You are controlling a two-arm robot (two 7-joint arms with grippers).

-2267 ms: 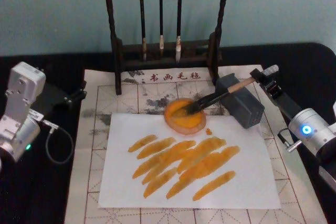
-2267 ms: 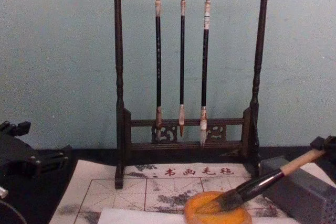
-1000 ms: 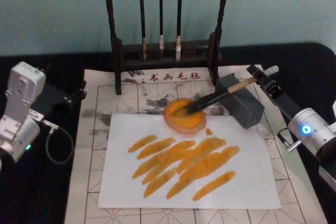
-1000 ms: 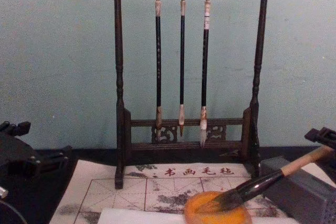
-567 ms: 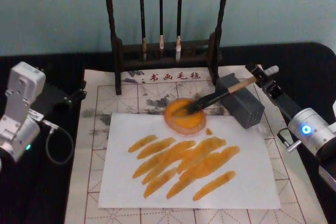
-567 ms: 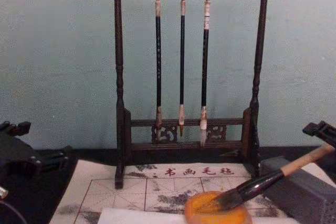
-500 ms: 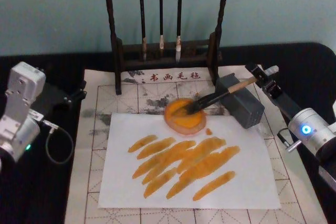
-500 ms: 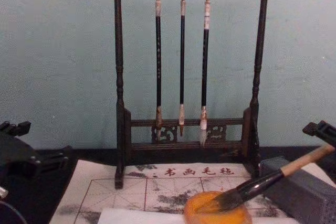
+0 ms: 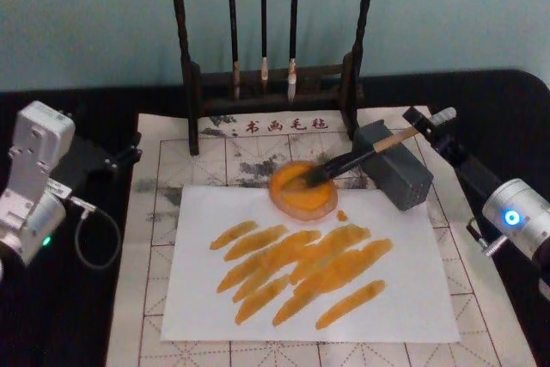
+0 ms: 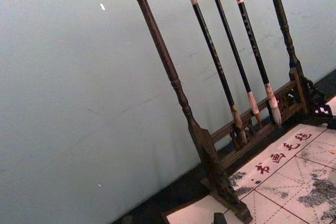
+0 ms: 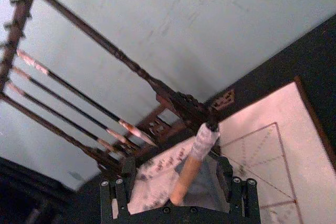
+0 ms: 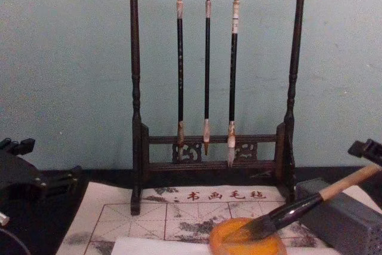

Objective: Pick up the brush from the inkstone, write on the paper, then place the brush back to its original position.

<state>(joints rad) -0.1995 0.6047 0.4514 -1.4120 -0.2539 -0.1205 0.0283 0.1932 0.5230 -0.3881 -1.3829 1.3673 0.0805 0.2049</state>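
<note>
The white paper [image 9: 395,294] is streaked with orange strokes, the inkstone [image 9: 301,190] is coloured orange-yellow, the brush [image 9: 354,160] is banded tan, black and dark, and the cream mat [image 9: 155,238] is gridded in red with grey smudges.

3 thin brushes [image 9: 263,19] on 1 rack [image 12: 136,117]; 1 thick brush [image 9: 348,161], 1 inkstone [image 9: 302,191], 1 paper [image 9: 412,290], 1 mat [image 9: 155,238], 1 grey block [image 9: 397,174].

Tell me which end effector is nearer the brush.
Right. The right end effector sits at the brush's handle end, fingers open either side. The left end effector rests far off, left of the mat.
</note>
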